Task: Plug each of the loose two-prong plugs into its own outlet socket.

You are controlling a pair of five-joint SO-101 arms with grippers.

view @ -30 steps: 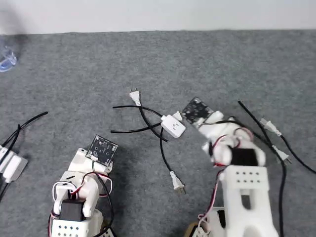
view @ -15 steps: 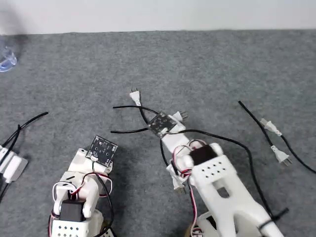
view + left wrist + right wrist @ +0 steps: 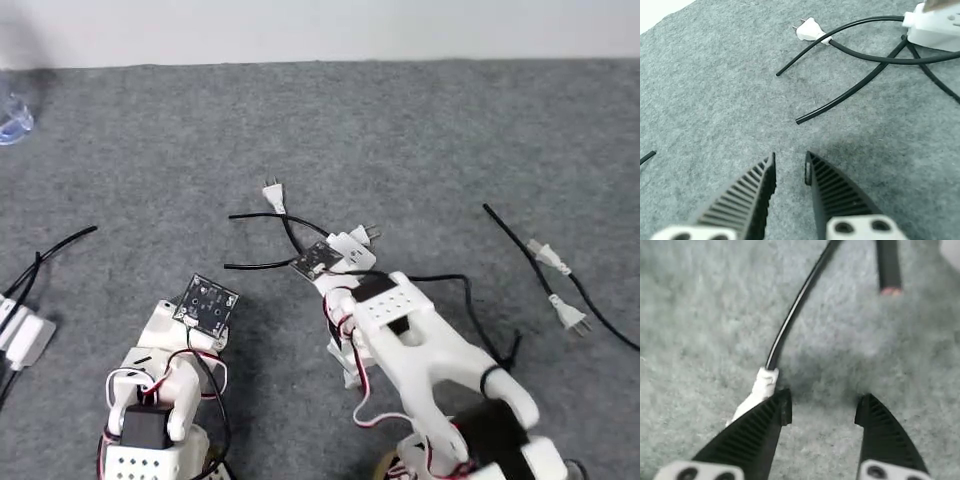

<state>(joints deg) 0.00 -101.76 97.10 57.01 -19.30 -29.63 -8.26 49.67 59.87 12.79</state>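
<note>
While the right jaws are spread wide beside a plug at lower left, grasping is judged in hand; centring is needed. The left jaws are narrowly parted.

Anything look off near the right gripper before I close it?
Yes. The white plug lies beside one finger of the open right gripper, off-centre rather than between the fingers. Nearby, a black cord ends in a cut, bare tip.

A white plug is joined to a black cord; the surface is flecked grey; the left pincer is ribbed black.
</note>
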